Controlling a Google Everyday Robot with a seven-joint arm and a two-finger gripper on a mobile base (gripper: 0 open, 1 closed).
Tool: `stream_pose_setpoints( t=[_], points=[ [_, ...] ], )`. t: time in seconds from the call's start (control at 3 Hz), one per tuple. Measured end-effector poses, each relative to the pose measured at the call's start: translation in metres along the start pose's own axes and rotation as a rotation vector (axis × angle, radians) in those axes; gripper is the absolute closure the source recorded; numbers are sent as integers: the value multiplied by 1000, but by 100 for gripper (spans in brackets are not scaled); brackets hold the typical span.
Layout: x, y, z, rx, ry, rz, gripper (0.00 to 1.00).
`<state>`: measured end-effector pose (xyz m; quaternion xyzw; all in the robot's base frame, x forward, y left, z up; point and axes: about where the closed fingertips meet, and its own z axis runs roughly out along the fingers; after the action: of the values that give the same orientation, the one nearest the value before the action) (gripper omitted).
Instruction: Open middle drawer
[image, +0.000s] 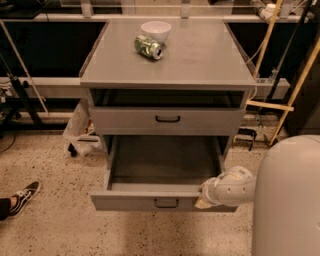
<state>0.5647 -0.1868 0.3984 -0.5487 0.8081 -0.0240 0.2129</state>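
A grey cabinet (167, 80) stands in front of me. Its middle drawer (150, 200) is pulled far out, and its empty inside and small black bar handle (166, 203) both show. The drawer above it (125, 121), with a like handle (167, 119), sits pushed in under a dark gap. My gripper (205, 197), at the end of the white arm (232, 187), rests against the right end of the pulled-out drawer's front, to the right of the handle.
A white bowl (155, 30) and a green can (149, 47) lying on its side sit on the cabinet top. A person's black shoe (22, 197) is on the speckled floor at left. Wooden poles (295, 90) lean at right. My white base (287, 200) fills the lower right.
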Motion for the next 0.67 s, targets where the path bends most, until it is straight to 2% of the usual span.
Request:
stream_pose_setpoints(
  t=[0.67],
  points=[
    [2, 7, -1, -11, 3, 12, 100]
  ],
)
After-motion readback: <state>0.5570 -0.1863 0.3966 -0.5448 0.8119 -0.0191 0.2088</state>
